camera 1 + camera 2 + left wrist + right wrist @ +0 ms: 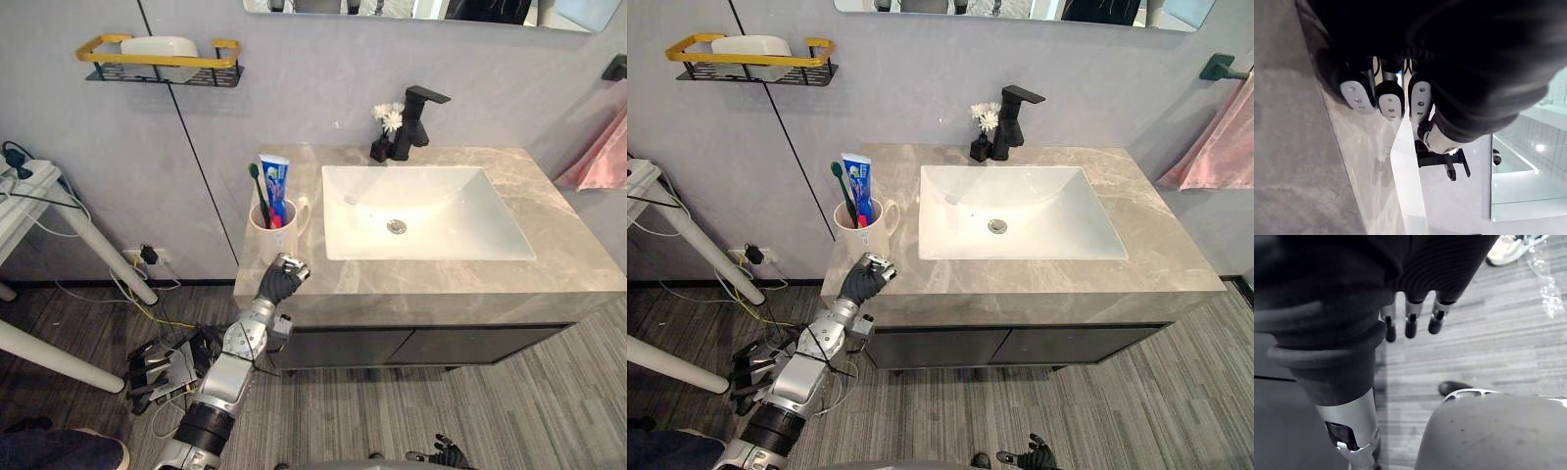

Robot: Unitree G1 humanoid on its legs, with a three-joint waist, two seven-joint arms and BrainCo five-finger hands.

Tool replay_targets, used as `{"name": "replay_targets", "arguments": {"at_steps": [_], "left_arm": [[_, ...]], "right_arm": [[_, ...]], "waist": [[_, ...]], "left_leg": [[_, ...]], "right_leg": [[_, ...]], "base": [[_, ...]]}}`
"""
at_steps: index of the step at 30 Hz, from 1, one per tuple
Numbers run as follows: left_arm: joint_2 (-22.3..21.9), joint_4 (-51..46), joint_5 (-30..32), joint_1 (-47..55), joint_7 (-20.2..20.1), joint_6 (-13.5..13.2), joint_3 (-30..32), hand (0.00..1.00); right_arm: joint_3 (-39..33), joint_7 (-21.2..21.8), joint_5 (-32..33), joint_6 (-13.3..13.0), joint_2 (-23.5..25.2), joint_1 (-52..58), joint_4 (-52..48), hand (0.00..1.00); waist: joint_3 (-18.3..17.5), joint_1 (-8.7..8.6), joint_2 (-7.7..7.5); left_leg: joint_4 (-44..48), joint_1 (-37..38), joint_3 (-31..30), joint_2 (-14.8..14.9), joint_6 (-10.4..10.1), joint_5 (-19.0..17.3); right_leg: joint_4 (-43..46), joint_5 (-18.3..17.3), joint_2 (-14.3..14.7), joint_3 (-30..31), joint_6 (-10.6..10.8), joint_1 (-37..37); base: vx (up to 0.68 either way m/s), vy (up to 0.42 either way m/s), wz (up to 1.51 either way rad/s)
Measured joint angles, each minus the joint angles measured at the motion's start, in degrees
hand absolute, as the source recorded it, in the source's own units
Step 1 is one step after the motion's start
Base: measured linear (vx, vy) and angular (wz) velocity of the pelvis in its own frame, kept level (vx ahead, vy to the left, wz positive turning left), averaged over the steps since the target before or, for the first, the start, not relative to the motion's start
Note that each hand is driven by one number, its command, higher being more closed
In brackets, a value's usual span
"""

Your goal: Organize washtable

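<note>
Left eye view: cup (275, 235) with toothbrush (259, 194) and toothpaste (275, 184) stands by the counter's (568, 264) left edge; left hand (282, 276) just before it, closed; right hand (1410, 319) hangs slack; cup likely rigid, slick, breakable; wrap its body.

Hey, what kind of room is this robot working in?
Most likely a bathroom: a white sink with a black faucet, a cup holding a toothbrush and toothpaste, and a pink towel hanging at the side.
</note>
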Motion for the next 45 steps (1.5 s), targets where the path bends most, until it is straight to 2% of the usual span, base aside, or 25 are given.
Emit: {"name": "replay_targets", "arguments": {"at_steps": [6, 13, 21, 29, 35, 45], "left_arm": [[0.0, 0.5, 3.3, -0.9, 0.4, -0.4, -0.9, 1.0], [-0.7, 3.4, 9.1, -3.0, 5.3, -1.7, -0.7, 1.0], [-2.8, 5.7, 13.4, -4.2, 7.8, -1.3, 2.8, 1.0], [-3.9, 4.9, 12.8, -3.1, 8.8, -1.4, 6.6, 1.0], [-4.1, 1.2, 7.3, 1.0, 8.1, -1.9, 9.3, 1.0], [-3.9, 0.4, 4.2, 1.8, 6.4, -1.6, 10.8, 1.0]], "right_arm": [[0.1, 0.0, 0.0, -0.1, 0.1, 0.0, -0.1, 0.0], [1.1, 0.0, -0.5, -0.2, 0.0, -0.3, -0.3, 0.0], [1.9, 0.0, -1.2, -0.2, -0.2, -0.5, -0.7, 0.0], [2.4, -0.1, -1.6, -0.3, -0.4, -0.3, -1.4, 0.0], [2.4, 0.0, -2.2, -0.3, -0.4, -0.2, -1.8, 0.0], [3.9, 0.1, -2.4, -0.3, -1.0, 0.0, -2.1, 0.0]], "waist": [[0.4, -0.06, -0.22], [1.0, -0.05, -0.33], [1.4, -0.15, -0.31], [1.7, -0.1, -0.16], [1.7, 0.04, -0.08], [1.5, 0.0, 0.2]], "left_leg": [[0.0, 0.0, 0.4, 0.1, 0.0, 0.0], [0.0, 0.0, 1.7, 0.0, 0.0, -0.1], [0.1, 0.1, 2.4, 0.1, 0.0, -0.1], [-0.1, 0.2, 2.5, 0.6, 0.0, -0.1], [-0.1, 0.2, 2.4, 0.6, 0.0, -0.1], [-0.1, 0.2, 2.4, 0.5, 0.0, -0.1]], "right_leg": [[-0.1, 0.1, 0.0, 0.3, 0.1, -0.1], [-0.1, 0.5, 0.1, 1.7, 0.2, -0.9], [-0.3, 0.8, 0.1, 2.5, 0.2, -1.1], [-0.1, 0.8, 0.3, 2.7, 0.2, -1.2], [-0.1, 0.8, 0.4, 2.7, 0.2, -1.1], [-0.1, 0.8, 0.3, 2.7, 0.2, -1.1]], "base": [[0.0, 0.0, -0.01], [-0.02, -0.003, -0.09], [-0.05, -0.011, -0.05], [-0.01, -0.004, -0.01], [-0.01, -0.005, 0.0], [-0.01, -0.003, 0.0]]}}
